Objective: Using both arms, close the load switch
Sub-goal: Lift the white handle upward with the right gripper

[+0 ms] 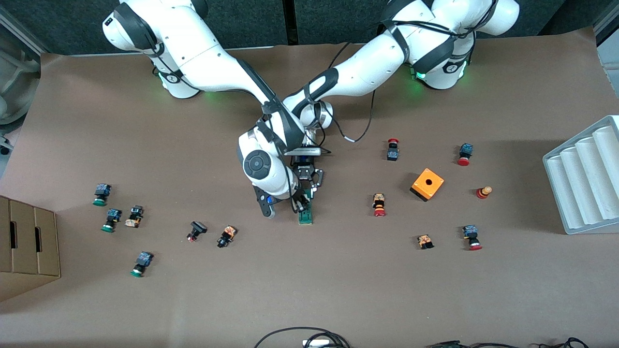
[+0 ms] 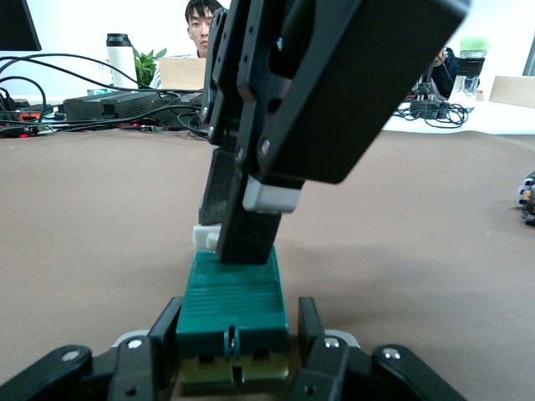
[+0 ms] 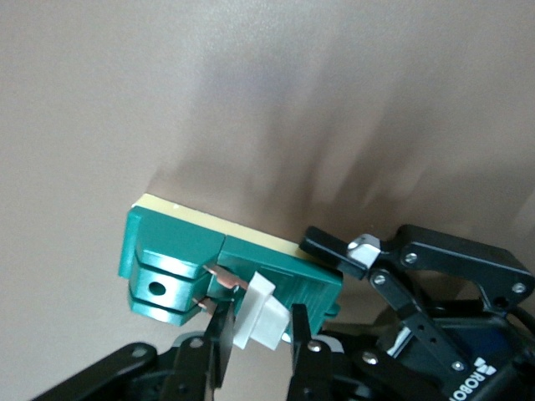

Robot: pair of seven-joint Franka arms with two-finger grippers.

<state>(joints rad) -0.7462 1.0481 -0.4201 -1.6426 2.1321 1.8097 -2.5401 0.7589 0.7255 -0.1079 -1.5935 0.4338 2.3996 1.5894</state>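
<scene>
The load switch sits on the brown table just below the centre of the front view, where both arms meet over it: a narrow dark-green plastic block with a ribbed top, a cream-yellow base layer and a small white lever. From the front camera it is only a green sliver under the black fingers. The left wrist view shows far more: the green body lies between the left gripper's part-open jaws, while the right gripper comes down from above onto its white end. The right wrist view shows the switch from the end, with a round hole, two copper-coloured pins and the white lever caught between the right gripper, its jaws narrow around that piece. Only the front view takes in the scattered red- and green-capped push buttons, the orange cube with a hole, the white ridged tray at the right edge and the cardboard box at the lower left.
</scene>
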